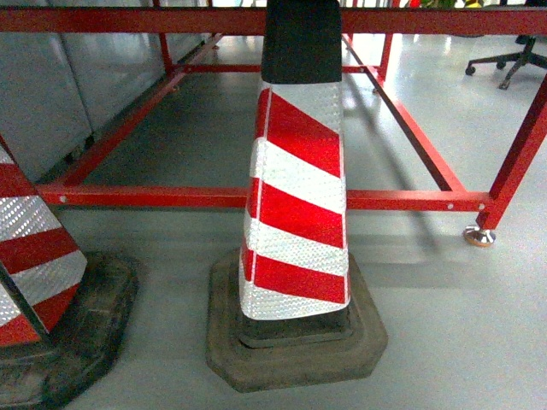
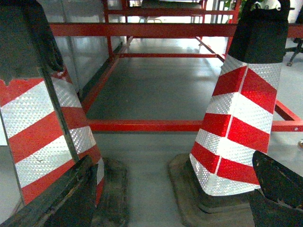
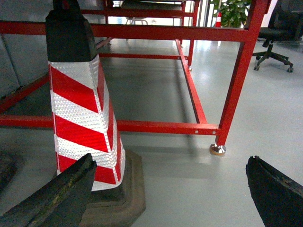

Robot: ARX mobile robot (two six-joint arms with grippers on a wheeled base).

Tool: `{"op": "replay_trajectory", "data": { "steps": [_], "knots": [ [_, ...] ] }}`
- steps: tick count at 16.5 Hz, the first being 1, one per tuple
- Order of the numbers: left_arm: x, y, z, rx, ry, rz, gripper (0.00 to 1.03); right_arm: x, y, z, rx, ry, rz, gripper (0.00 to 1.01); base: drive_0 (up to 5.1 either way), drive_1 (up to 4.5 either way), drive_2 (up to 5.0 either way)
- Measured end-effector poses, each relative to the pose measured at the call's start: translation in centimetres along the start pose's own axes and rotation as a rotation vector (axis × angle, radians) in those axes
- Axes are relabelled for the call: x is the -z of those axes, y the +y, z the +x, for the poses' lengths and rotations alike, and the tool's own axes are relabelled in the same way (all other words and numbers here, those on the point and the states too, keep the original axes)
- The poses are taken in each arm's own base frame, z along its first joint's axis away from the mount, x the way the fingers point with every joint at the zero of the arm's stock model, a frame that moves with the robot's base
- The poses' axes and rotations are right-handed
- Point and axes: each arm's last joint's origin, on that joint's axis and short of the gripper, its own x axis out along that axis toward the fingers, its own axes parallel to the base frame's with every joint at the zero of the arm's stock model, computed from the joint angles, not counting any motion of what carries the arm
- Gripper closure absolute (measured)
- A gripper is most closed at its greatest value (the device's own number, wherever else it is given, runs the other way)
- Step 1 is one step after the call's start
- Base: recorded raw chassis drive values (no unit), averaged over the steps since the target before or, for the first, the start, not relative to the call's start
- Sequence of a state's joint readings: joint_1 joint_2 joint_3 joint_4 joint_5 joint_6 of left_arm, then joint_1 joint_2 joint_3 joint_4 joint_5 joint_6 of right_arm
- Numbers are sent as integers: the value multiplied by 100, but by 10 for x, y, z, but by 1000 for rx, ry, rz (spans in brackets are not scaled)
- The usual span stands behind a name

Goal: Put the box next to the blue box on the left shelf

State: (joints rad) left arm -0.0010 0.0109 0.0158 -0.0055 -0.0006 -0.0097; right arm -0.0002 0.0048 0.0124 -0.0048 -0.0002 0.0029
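Neither blue box shows in any view, so this looks like the approach step; next the robot must find the box. Both claws, left (image 2: pixel 170 198) and right (image 3: pixel 170 194), gape wide and empty. 2 striped cones (image 1: pixel 295 196) (image 1: pixel 34 248) block the red rack (image 1: pixel 256 198) ahead.

Daylight from the far background glares off the glossy floor (image 1: pixel 444 325); near foreground edges blur.

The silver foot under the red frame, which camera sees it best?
The right wrist view: the silver foot shows whole under its red post. The head view catches it about as large, near the edge. The left wrist view barely shows it.
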Motion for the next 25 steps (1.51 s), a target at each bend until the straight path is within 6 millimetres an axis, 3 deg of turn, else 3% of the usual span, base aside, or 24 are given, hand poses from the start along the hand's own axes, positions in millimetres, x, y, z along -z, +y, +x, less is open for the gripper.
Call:
{"op": "replay_trajectory", "data": {
  "steps": [25],
  "knots": [
    [0, 0, 0, 0, 1, 10, 5, 0, 0, 0, -1, 1, -1, 3, 0, 0, 0]
  ]
}}
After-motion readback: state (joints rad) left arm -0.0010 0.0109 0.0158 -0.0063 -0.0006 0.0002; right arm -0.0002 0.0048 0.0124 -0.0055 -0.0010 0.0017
